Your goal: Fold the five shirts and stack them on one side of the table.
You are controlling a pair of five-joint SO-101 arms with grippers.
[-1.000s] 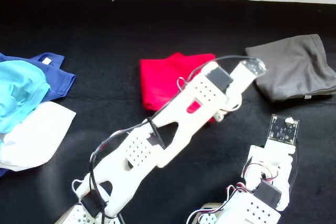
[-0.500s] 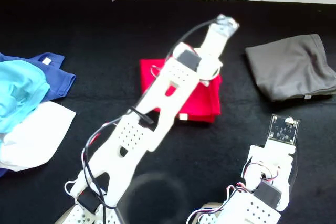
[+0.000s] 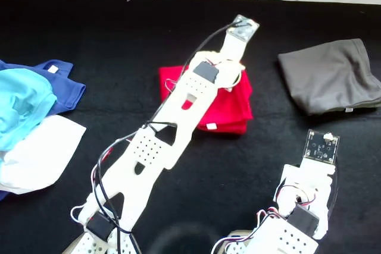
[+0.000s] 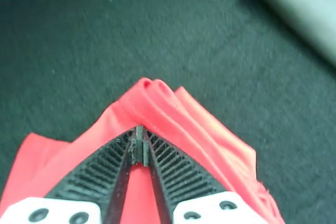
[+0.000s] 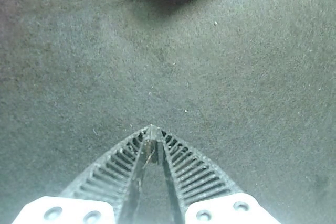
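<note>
One folded red fabric shirt [image 3: 235, 108] lies mid-table, touched by the clenched left fingers [image 4: 100, 169]; right fingers [image 5: 194, 166], clenched empty, hover over black table [image 3: 119, 40].

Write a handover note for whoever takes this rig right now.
Left gripper: shut, tips on the red cloth shirt, folded into a rectangle at table centre; whether it pinches cloth is unclear.
Right gripper: shut, empty, over bare black table cloth.
Done: the red shirt is folded; the grey cloth shirt lies folded at the right side, apart from the red one.
Left: the dark blue shirt, turquoise shirt and white shirt lie unfolded in a heap at the left edge. Fold them, then stack all five on one side.
</note>
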